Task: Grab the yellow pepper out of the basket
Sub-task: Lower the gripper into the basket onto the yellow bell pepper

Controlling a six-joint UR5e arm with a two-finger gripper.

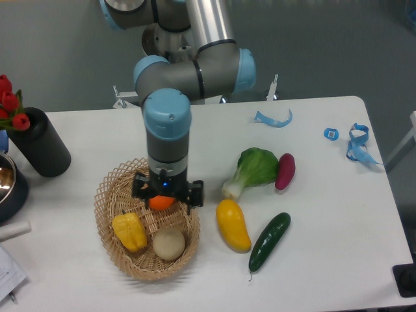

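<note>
The yellow pepper [129,231] lies in the front left of the woven basket [110,253], blocky and ridged. My gripper [167,198] hangs over the basket's middle, right above an orange [160,202] that it mostly covers. The pepper sits to the gripper's lower left, apart from it. The fingers point down away from the camera, spread wide open. Nothing appears held.
A beige round vegetable [169,244] shares the basket. Right of it on the table lie a smooth yellow squash [233,225], a cucumber [269,241], a bok choy [251,169] and a magenta vegetable [285,171]. A black vase [39,142] of tulips stands far left.
</note>
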